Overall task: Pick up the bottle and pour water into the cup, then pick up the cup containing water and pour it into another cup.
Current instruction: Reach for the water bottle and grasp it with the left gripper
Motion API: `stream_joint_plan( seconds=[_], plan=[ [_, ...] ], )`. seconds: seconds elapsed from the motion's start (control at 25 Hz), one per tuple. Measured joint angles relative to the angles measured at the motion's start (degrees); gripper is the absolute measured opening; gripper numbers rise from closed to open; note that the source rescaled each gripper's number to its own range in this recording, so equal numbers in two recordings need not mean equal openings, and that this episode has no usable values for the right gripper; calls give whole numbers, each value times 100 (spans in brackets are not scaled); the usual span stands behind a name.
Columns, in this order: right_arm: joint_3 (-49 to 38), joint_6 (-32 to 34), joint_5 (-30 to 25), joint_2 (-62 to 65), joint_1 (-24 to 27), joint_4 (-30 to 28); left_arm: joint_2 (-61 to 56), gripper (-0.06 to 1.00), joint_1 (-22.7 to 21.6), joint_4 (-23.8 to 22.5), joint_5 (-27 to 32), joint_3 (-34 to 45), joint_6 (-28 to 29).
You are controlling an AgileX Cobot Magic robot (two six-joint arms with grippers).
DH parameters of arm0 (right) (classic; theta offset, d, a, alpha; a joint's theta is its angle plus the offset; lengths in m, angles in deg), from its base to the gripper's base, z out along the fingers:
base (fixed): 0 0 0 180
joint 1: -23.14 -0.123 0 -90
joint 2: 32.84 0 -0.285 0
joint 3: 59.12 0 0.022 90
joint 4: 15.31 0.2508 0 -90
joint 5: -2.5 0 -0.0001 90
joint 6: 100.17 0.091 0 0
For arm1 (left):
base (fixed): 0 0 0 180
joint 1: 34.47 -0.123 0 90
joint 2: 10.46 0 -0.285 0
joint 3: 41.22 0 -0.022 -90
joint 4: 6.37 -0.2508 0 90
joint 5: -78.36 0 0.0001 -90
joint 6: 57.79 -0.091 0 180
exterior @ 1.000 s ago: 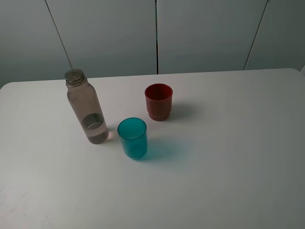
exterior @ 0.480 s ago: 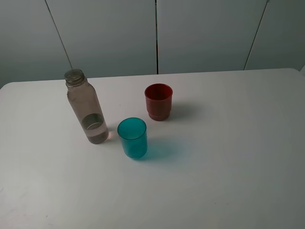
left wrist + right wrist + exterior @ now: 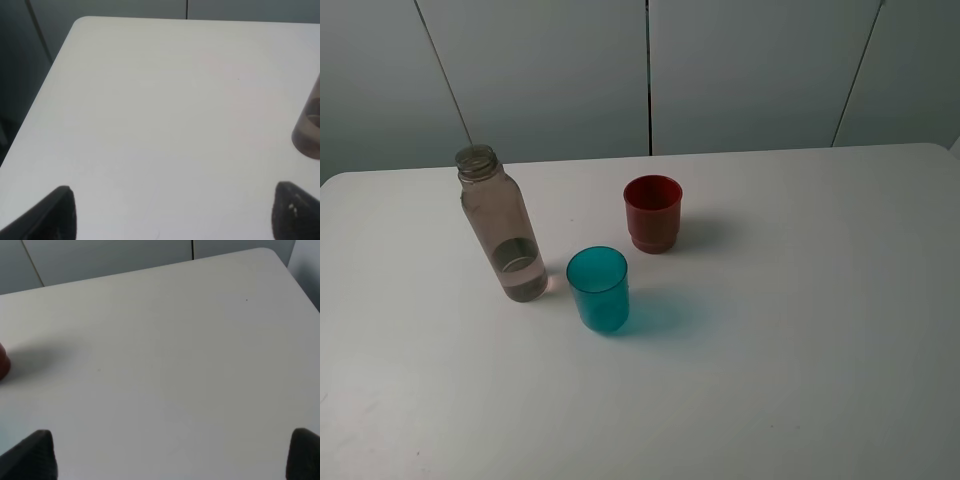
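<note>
— Grippers?
— Fingers spread wide, holding nothing: left gripper [image 3: 177, 215], right gripper [image 3: 170, 457], above the white table [image 3: 800, 320].
— Vessels?
— All upright. Translucent teal-blue cup [image 3: 598, 290] mid-table; slim smoky-grey bottle [image 3: 503, 228], part-filled, toward the left edge; dark red cup [image 3: 653, 213] nearer the far edge.

black left gripper [image 3: 177, 215]: jaws spread wide, poised above the white table [image 3: 150, 100] | black right gripper [image 3: 170, 455]: jaws spread wide, poised above the same table
</note>
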Motion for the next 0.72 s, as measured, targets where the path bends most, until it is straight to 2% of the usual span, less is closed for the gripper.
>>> stream_joint_plan(
  seconds=[0.64, 0.72],
  plan=[
    [0, 0, 0, 0, 0, 0, 0, 100, 0, 0, 0, 0, 0],
    [0, 0, 0, 0, 0, 0, 0, 100, 0, -100, -47, 0, -190]
  ],
)
